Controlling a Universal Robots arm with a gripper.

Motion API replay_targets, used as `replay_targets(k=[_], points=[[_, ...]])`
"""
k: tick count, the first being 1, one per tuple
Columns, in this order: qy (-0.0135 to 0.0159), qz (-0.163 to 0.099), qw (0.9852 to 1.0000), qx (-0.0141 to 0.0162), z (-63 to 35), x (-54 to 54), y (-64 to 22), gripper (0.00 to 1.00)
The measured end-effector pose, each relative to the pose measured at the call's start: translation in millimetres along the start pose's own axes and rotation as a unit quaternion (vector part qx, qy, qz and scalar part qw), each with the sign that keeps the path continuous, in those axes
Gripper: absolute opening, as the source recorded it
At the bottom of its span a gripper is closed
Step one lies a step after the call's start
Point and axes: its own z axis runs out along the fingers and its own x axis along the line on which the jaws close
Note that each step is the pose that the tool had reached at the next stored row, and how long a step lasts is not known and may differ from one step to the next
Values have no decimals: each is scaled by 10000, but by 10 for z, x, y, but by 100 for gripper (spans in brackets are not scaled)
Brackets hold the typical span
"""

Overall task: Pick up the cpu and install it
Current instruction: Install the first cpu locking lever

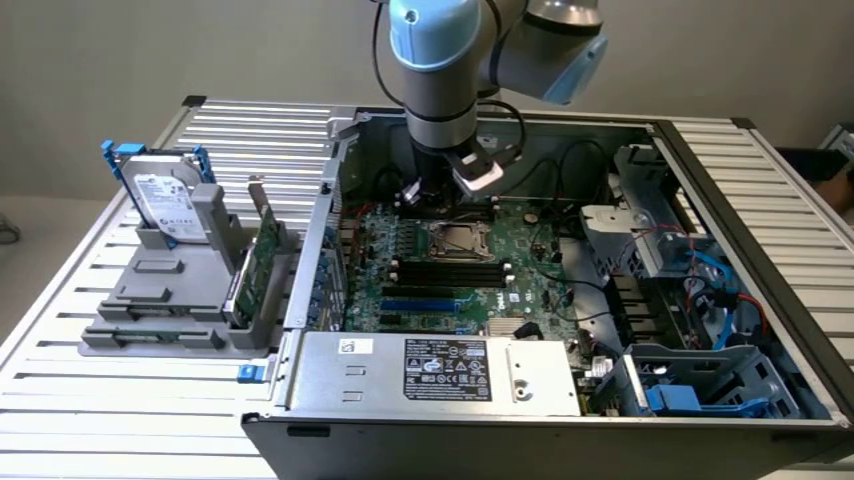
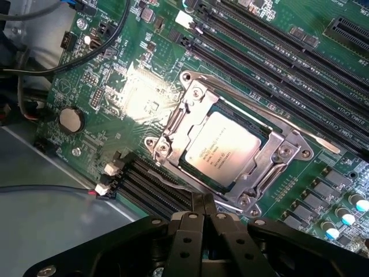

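With the gripper (image 2: pixel 204 203) closed on nothing, the cpu (image 2: pixel 222 151) lies seated in the socket (image 2: pixel 173 124) just ahead of its tips, so a low pass could scrape the lid or unlatched frame.

- Two black metal fingers (image 2: pixel 198 209).
- One flat square silvery-beige cpu (image 2: pixel 222 151), just beyond the fingers.
- One green motherboard (image 1: pixel 534 285).
- One round silver coin battery (image 2: pixel 71 119).
- One grey hard drive with white label (image 1: pixel 166 203).
- One upright green circuit card (image 1: pixel 266 240).
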Motion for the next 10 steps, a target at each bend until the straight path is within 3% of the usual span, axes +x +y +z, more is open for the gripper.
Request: replay_targets(k=[10], points=[[-19,-95,10000,17,-45,-40,-35,11]])
